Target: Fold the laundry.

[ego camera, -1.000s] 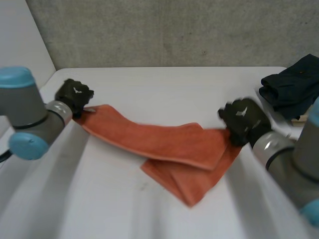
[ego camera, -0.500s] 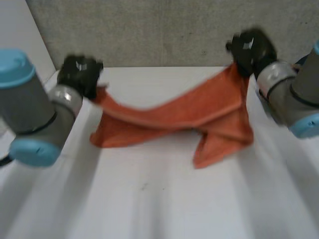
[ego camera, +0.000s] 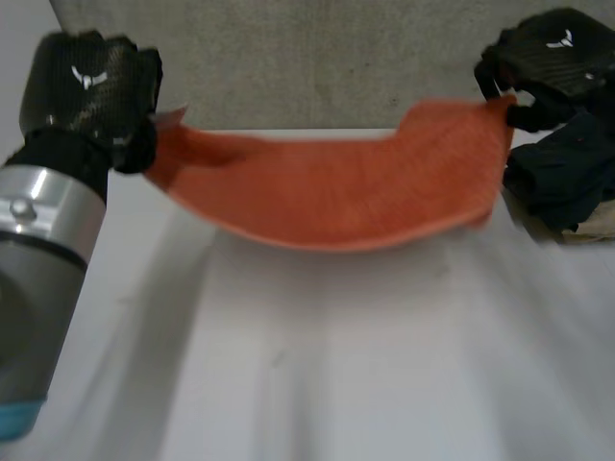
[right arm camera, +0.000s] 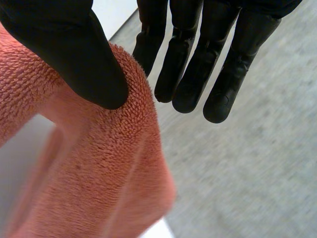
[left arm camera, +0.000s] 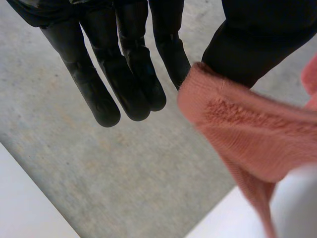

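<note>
Orange towel is held in the air above the white table, stretched between the two hands, its lower edge sagging in a shallow curve and no part of it seen to touch the tabletop. One upper corner is gripped by the left hand; in the left wrist view the cloth is pinched at the thumb while the fingers are kept straight. The opposite upper corner is gripped by the right hand; in the right wrist view the terry cloth is pressed under the thumb against the nearest finger, the remaining fingers being extended. A pile of dark garments is seen on the table just beside and behind the right-hand end of the towel.

The step in hand is judged to be the spreading of the towel, so that it can be laid out full and flat before a fold is made. For the next move, both pinches would need to be kept firm and the hands lowered evenly, so that the hanging edge is set down first and the cloth is drawn out smooth. Room should be left beside the dark pile, lest the towel be laid over it.
</note>
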Tool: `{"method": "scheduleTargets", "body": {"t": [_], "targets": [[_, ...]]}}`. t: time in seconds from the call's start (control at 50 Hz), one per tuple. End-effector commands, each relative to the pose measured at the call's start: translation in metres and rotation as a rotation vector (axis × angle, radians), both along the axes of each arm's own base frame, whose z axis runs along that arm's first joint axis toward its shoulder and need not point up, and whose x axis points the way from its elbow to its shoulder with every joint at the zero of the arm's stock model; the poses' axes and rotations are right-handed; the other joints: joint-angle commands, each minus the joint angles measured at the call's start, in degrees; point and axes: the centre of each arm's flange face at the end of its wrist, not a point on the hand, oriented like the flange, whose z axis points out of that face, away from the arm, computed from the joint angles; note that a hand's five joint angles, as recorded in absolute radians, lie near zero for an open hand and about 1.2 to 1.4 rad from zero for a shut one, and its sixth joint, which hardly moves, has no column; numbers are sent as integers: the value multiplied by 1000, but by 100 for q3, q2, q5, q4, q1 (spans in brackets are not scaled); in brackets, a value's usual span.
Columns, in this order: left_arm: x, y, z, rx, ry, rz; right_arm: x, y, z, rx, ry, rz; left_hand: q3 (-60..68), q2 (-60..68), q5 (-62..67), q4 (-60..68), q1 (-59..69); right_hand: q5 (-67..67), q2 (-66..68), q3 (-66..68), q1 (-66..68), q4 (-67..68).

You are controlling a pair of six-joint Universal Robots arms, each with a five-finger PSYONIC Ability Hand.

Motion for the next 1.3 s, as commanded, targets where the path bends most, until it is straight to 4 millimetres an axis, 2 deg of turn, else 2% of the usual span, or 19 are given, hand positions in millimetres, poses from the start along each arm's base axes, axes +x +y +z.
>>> {"method": "scheduleTargets", "body": {"t": [0.02, 0.08, 0.1, 0.18, 0.24, 0.3, 0.32, 0.36, 0.38, 0.4, 0.42, 0.5, 0.54, 0.64, 0.78, 0.84, 0.96, 1.04, 1.3], "targets": [[2, 4, -26, 78, -21, -9, -8, 2, -19, 96, 86, 14, 1172, 1151, 1372, 1117, 1488, 1368, 1337, 1224, 2405, 1198], [-3, -5, -49, 145, -49, -12, -1, 0, -39, 139, 126, 31, 1172, 1151, 1372, 1117, 1488, 1368, 1337, 1224, 2405, 1198], [-8, -13, -68, 199, -73, -11, 8, 0, -55, 169, 158, 42, 1172, 1151, 1372, 1117, 1488, 1368, 1337, 1224, 2405, 1198], [-16, -28, -106, 299, -127, -10, 27, 1, -95, 215, 263, 43, 1172, 1151, 1372, 1117, 1488, 1368, 1337, 1224, 2405, 1198], [-21, -38, -126, 345, -148, -6, 34, -3, -130, 227, 376, 32, 1172, 1151, 1372, 1117, 1488, 1368, 1337, 1224, 2405, 1198], [-26, -54, -149, 393, -172, 7, 37, -9, -149, 212, 453, 18, 1172, 1151, 1372, 1117, 1488, 1368, 1337, 1224, 2405, 1198], [-28, -57, -152, 398, -173, 4, 38, -16, -155, 181, 482, -3, 1172, 1151, 1372, 1117, 1488, 957, 927, 814, 1994, 788], [-33, -64, -162, 409, -176, 0, 40, -21, -160, 158, 491, -27, 1172, 1151, 1372, 1117, 1488, -1490, -1520, -1633, -453, -1659], [-34, -66, -164, 412, -177, -2, 42, -22, -162, 152, 490, -36, 275, 254, 475, 220, 591, -2852, -2882, -2995, -1815, -3021], [-35, -67, -166, 413, -179, -2, 46, -23, -165, 140, 481, -52, -850, -871, -650, -904, -534, -5632, -5663, -5776, -4595, -5802], [-37, -70, -166, 410, -178, -5, 47, -24, -166, 134, 472, -61, -3009, -3031, -2810, -3064, -2694, -5632, -5663, -5776, -4595, -5802], [-40, -69, -162, 397, -173, -14, 49, -21, -163, 166, 380, -112, -4711, -4733, -4512, -4766, -4396, -5632, -5663, -5776, -4595, -5802], [-40, -67, -160, 391, -172, -21, 48, -19, -156, 184, 325, -139, -4864, -4885, -4665, -4919, -4549, -5632, -5663, -5776, -4595, -5802], [-39, -57, -132, 336, -152, -84, 39, 4, -130, 252, 162, -188, -4864, -4886, -4665, -4919, -4549, -5632, -5663, -5776, -4595, -5802], [-19, -50, -115, 302, -176, -182, 28, 34, -123, 335, 98, -222, -4613, -4634, -4413, -4667, -4297, -5632, -5663, -5776, -4595, -5802], [-5, -48, -117, 284, -239, -239, 11, 42, -122, 350, 98, -270, -4545, -4566, -4346, -4600, -4229, -5632, -5663, -5776, -4595, -5802], [22, -52, -133, 276, -405, -294, -4, 60, -121, 376, 101, -308, -4310, -4332, -4111, -4365, -3995, -5632, -5663, -5776, -4595, -5802], [29, -52, -143, 298, -479, -290, -10, 73, -121, 407, 102, -323, -4142, -4164, -3943, -4197, -3827, -5632, -5663, -5776, -4595, -5802], [19, -70, -189, 369, -519, -341, -27, 98, -152, 581, 130, -380, -3166, -3188, -2967, -3221, -2851, -5136, -5167, -5280, -4099, -5306]]}}
